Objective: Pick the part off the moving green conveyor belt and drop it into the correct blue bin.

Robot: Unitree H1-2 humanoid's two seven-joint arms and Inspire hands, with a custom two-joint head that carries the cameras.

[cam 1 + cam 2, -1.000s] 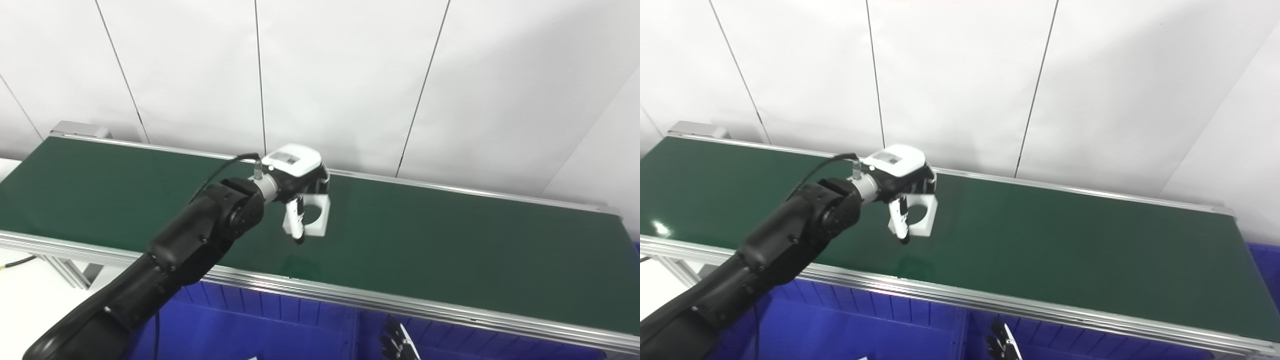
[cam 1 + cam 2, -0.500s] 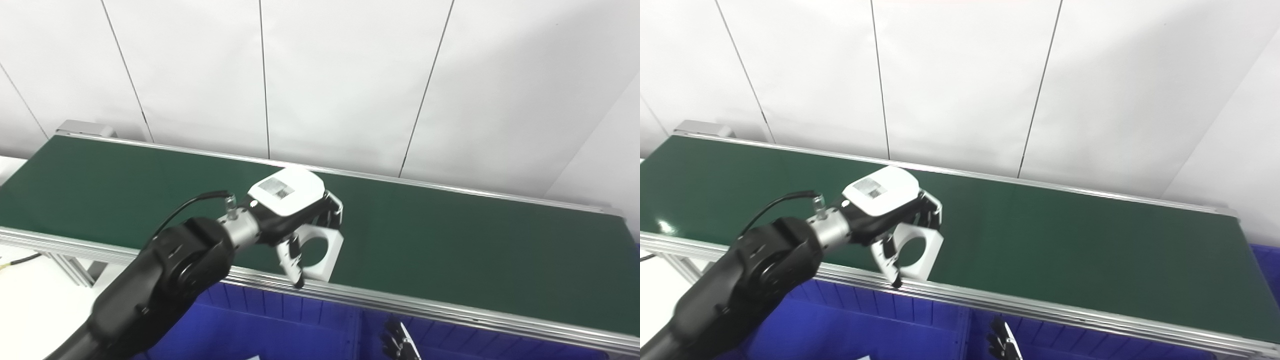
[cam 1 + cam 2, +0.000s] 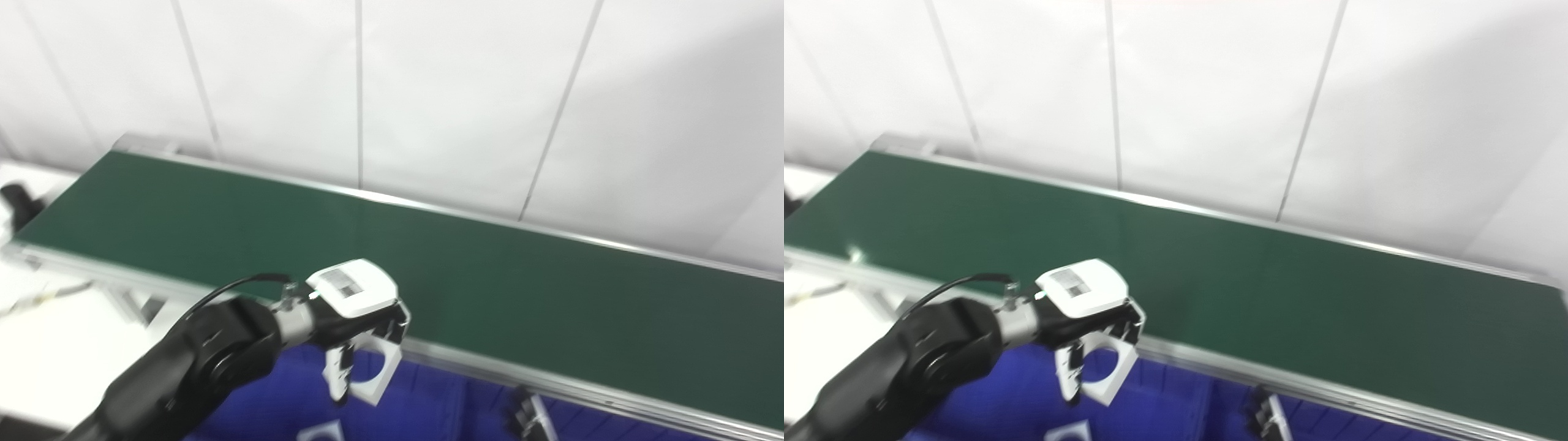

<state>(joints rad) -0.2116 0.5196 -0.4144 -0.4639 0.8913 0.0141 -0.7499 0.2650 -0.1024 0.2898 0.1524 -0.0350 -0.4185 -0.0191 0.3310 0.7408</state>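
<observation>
My left hand (image 3: 358, 309) is shut on a white square part with a round hole (image 3: 370, 370) and holds it in the air over the blue bin (image 3: 294, 404), just in front of the belt's near rail. The part also shows in the right eye view (image 3: 1102, 370), under the hand (image 3: 1087, 306). The green conveyor belt (image 3: 490, 288) behind it carries nothing. Only the fingertips of my right hand (image 3: 530, 419) show at the bottom edge, low in front of the belt; their state is unclear.
The belt's silver near rail (image 3: 551, 383) runs between belt and bins. A second white part (image 3: 321, 432) lies in the blue bin below the held one. A white surface (image 3: 43, 361) sits at the left. White wall panels stand behind.
My left hand has pulled the white part back off the belt, over the near rail, and now holds it above the blue bin. The camera has swung left and down.
</observation>
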